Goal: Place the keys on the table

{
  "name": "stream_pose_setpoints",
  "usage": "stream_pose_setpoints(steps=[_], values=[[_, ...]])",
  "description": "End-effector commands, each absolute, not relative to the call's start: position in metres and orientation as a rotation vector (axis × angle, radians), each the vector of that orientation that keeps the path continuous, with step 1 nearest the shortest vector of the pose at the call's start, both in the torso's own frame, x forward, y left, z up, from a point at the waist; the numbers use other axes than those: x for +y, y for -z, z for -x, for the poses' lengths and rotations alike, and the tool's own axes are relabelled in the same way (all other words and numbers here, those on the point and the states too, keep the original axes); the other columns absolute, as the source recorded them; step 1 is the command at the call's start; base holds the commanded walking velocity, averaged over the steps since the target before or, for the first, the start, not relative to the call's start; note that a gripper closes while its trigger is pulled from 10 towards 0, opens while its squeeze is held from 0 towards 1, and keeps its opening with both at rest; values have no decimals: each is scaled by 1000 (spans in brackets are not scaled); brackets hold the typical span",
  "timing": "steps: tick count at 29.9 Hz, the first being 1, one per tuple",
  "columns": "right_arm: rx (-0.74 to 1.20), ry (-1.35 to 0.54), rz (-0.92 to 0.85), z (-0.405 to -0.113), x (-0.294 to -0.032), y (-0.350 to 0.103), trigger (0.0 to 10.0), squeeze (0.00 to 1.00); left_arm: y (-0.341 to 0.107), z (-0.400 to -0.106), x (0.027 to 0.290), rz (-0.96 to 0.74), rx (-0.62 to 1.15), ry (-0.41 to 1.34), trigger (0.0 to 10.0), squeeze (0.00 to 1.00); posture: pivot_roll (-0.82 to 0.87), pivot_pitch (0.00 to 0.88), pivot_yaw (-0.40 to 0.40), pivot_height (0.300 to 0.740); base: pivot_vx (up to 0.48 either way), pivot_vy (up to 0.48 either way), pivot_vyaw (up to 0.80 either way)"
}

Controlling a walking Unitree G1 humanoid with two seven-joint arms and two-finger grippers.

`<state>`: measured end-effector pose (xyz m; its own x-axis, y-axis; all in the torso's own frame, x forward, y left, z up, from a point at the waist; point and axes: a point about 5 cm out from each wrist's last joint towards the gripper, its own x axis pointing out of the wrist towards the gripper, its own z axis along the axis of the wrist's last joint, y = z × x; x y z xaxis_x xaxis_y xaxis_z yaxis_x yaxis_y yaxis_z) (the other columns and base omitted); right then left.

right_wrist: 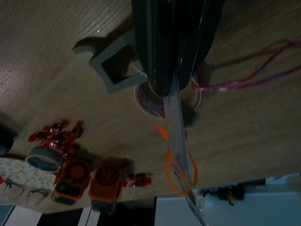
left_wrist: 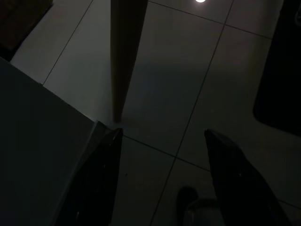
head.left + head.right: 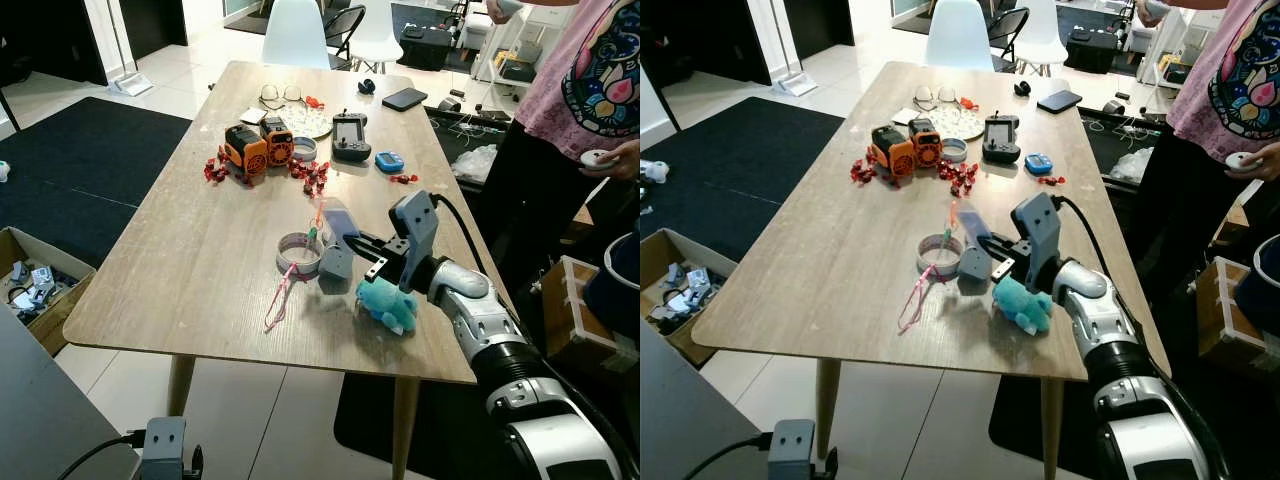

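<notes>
The keys are a clear flat tag [image 3: 336, 217] with an orange ring [image 1: 175, 170] and a pink lanyard [image 3: 281, 294]. My right gripper [image 3: 347, 240] is shut on the tag, just above the wooden table [image 3: 200, 250] near its front right part. The lanyard trails over a tape roll [image 3: 298, 252] and lies on the tabletop. A grey square block [image 3: 336, 264] sits right under the fingers [image 1: 153, 52]. My left gripper [image 2: 162, 174] hangs open over the floor beside a table leg [image 2: 123, 56].
A teal plush toy [image 3: 388, 304] lies by my right wrist. Orange toy robots [image 3: 258, 146], red pieces, a black controller [image 3: 351, 136] and a phone [image 3: 404, 98] sit farther back. A person [image 3: 580, 110] stands at the table's right side. A cardboard box [image 3: 30, 285] is on the floor at left.
</notes>
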<state>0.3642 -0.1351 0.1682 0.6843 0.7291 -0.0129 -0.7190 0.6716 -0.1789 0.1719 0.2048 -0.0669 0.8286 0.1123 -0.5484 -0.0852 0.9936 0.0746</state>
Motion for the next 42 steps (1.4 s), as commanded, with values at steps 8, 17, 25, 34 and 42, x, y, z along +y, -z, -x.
stream_pose_setpoints(steps=[8,17,25,34,42], values=[[3,-954,227,-350,-117,-153,10000,0,71,-165,208,-50,612,-108,10000,0,54,72,-60,740,0,0,0],[56,-1062,285,-339,-110,-146,10000,0,71,-165,208,-47,615,-109,10000,0,54,71,-61,740,0,0,0],[93,-1118,337,-333,-110,-144,10000,0,71,-165,207,-44,613,-107,10000,0,51,73,-61,740,0,0,0],[127,-1128,348,-331,-115,-144,10000,86,71,-165,207,-42,609,-106,10000,0,51,72,-61,740,0,0,0],[129,-1124,337,-331,-119,-151,10000,1000,70,-166,207,-42,606,-103,10000,0,51,71,-61,740,0,0,0]])
